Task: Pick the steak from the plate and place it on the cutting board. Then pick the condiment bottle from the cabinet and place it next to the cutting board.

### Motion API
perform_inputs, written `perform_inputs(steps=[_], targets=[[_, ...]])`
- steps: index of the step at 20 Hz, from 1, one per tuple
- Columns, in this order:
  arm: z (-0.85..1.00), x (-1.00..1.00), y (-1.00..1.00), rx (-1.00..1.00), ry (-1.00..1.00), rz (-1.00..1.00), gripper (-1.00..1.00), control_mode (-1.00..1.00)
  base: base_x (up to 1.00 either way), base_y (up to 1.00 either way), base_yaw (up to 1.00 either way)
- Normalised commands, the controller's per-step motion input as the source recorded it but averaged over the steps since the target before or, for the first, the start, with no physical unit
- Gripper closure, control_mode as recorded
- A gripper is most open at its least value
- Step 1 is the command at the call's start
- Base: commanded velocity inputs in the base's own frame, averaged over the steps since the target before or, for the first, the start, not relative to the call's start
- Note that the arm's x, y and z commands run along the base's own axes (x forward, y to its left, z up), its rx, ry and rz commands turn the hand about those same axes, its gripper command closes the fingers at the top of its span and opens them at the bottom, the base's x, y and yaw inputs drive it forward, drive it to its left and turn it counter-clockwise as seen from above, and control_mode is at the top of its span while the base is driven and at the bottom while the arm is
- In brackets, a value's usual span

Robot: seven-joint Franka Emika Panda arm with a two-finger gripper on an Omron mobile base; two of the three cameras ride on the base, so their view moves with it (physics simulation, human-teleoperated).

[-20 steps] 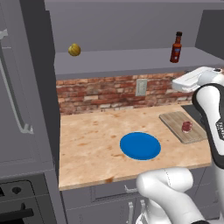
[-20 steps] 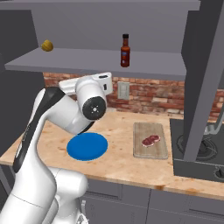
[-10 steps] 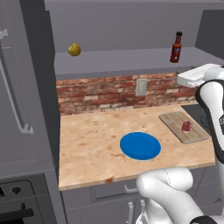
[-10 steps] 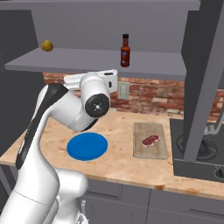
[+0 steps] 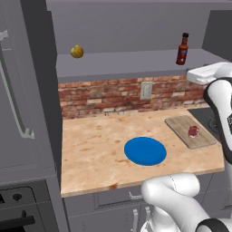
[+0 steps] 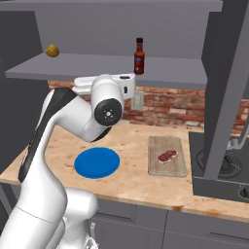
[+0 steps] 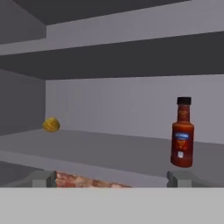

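With the steak (image 6: 167, 156) already on the cutting board (image 6: 167, 168), the released, empty end effector (image 7: 111, 178) faces the cabinet (image 7: 113, 151), the condiment bottle (image 7: 182, 133) at 3 o'clock; approaching off-centre could topple the slim bottle.

We see a yellowish round fruit (image 5: 77, 51) well above the tabletop (image 5: 99, 149), and a brick backsplash (image 5: 108, 97) behind the tabletop.

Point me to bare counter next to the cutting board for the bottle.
Widest bare patch: counter between the blue plate and the cutting board. A strip also runs between the board's far edge and the brick wall. The board's other side is tight: the stove sits right beside it. The steak already lies on the board.
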Motion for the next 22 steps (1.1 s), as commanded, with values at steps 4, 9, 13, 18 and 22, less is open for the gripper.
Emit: perform_inputs(steps=[4, 9, 13, 18, 22], targets=[[0.08, 0.06, -0.03, 0.0, 0.0, -0.06, -1.0, -1.0, 0.0, 0.0, 0.0], [0.03, 0.07, -0.02, 0.0, 0.0, -0.06, -1.0, -1.0, 0.0, 0.0, 0.0], [0.0, 0.08, -0.03, 0.0, 0.0, -0.05, -1.0, -1.0, 0.0, 0.0, 0.0], [0.0, 0.08, -0.03, 0.0, -0.02, -0.05, -1.0, -1.0, 0.0, 0.0, 0.0], [0.0, 0.05, -0.04, 0.01, -0.02, -0.04, -1.0, -1.0, 0.0, 0.0, 0.0]])
